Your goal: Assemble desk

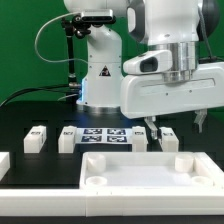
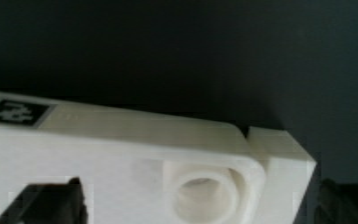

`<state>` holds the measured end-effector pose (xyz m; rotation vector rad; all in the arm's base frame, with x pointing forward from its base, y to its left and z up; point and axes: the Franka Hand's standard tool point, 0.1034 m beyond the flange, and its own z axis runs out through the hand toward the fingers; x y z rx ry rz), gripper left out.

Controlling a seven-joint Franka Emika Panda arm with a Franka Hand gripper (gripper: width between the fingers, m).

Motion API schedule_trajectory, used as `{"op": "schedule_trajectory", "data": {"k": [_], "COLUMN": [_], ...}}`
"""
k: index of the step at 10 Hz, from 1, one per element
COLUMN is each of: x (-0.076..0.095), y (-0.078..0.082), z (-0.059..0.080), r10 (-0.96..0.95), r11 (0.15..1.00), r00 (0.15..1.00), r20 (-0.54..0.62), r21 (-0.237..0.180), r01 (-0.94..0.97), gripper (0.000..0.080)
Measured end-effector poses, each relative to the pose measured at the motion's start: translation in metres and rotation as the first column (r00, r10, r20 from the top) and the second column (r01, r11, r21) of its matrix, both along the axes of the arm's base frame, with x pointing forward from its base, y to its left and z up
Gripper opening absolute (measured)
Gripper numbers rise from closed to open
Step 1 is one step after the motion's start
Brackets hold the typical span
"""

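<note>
Plainly, the fingers (image 2: 41, 206) are spread wide with nothing held between them, poised above a corner of the panel (image 2: 105, 150), where a socket (image 2: 208, 190) sits unfilled. Further out, the exterior view shows the panel lying flat at the front of the black tabletop (image 1: 50, 160). Four legs (image 1: 68, 138) sit loose in a row behind it, two on either side of the marker board (image 1: 100, 135). No leg looks seated, so I judge the desk barely begun, with every leg left to fit.

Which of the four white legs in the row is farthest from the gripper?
The leg at the exterior view's left end; the other three stand nearer the gripper.
</note>
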<state>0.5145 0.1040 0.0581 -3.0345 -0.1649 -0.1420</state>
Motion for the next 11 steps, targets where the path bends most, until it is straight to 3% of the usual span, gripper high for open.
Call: {"op": "schedule_trajectory", "data": {"k": [3, 5, 11], "x": [-0.007, -0.024, -0.031], "y": [0.004, 0.010, 0.010], "z": [-0.002, 0.000, -0.002], "r10": [-0.031, -0.108, -0.112], "r11": [1.000, 0.994, 0.994], "r00": [0.998, 0.961, 0.775], "r20": [-0.060, -0.254, -0.622], "r21": [0.001, -0.030, -0.067], "r01": [0.031, 0.104, 0.090], "gripper": [0.0649, 0.0649, 0.0649]}}
